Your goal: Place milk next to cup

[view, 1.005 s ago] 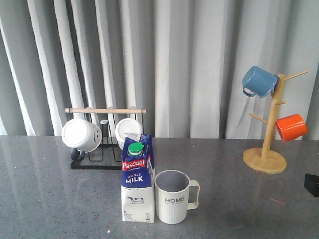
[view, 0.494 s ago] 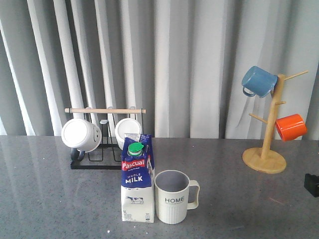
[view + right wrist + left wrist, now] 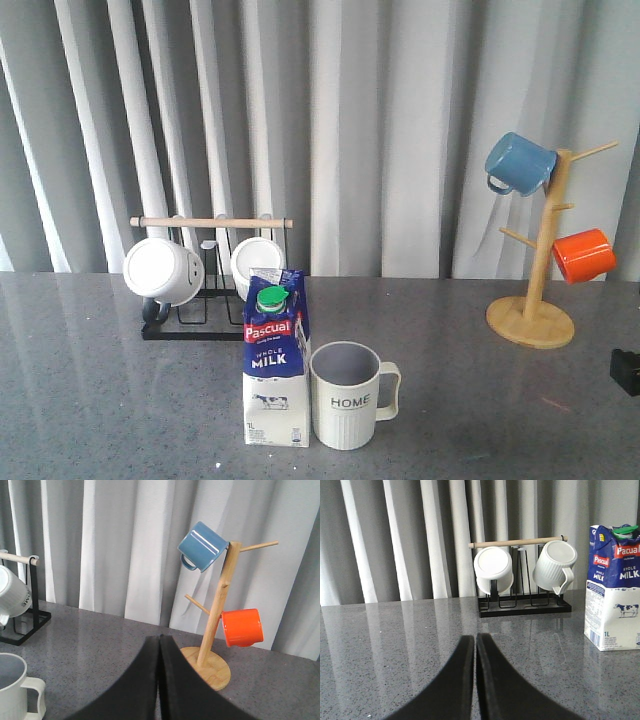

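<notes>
On the dark speckled grey counter (image 3: 100,420), the tall blue-and-white gable-top milk carton with the green round cap (image 3: 275,360) stands upright near the front edge. Just to its right is the pale ribbed mug printed "HOME" (image 3: 348,396), so close that the two seem to touch, handle pointing right. As things lie, the placing looks done, so the step in hand is probably only to keep both arms well clear. Any move back toward the pair should come in high and slow, because a tall carton on a small base would tip from a light side knock.

The left pincer (image 3: 472,680) is pressed together and holds nothing. It sits low over bare counter, well left of the carton. The right pincer (image 3: 159,680) is likewise pressed together and empty.

The front view alone shows carton and mug together, plus the black wire rack with a wooden bar (image 3: 212,280) holding two white mugs at far left, and the wooden mug tree (image 3: 535,280) at far right. Neither arm can be made out there. The left wrist view gives the carton's side panel and the rack closer, but not the mug. The right wrist view catches only the mug's rim and handle, plus the tree's blue mug (image 3: 202,545) and orange mug (image 3: 242,627), and the rack's edge with a white mug at upper left.
</notes>
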Motion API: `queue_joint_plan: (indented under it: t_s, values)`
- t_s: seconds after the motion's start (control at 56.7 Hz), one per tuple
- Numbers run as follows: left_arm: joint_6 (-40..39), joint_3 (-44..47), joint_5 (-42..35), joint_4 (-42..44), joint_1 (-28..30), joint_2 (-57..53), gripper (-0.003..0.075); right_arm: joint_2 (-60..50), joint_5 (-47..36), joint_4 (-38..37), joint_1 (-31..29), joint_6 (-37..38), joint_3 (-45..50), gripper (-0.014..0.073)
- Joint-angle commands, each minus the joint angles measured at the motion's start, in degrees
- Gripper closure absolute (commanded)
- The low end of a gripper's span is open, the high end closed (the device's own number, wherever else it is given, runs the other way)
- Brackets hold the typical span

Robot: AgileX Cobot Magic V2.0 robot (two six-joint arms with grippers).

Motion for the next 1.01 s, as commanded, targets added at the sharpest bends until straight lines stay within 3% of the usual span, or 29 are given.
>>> queue_joint_plan:
  t_s: [0.0,0.988]
  values:
    - [-0.2,-1.2,-3.1,-0.7,-0.4,-0.7,0.0726,-0.3,-4.3,-0.5,-0.3,0.0,-1.7,0.0602]
    - [-0.2,-1.2,-3.1,-0.7,-0.4,-0.7,0.0726,-2.9,-4.2,-0.6,-0.3,-1.1,-0.2,0.0602]
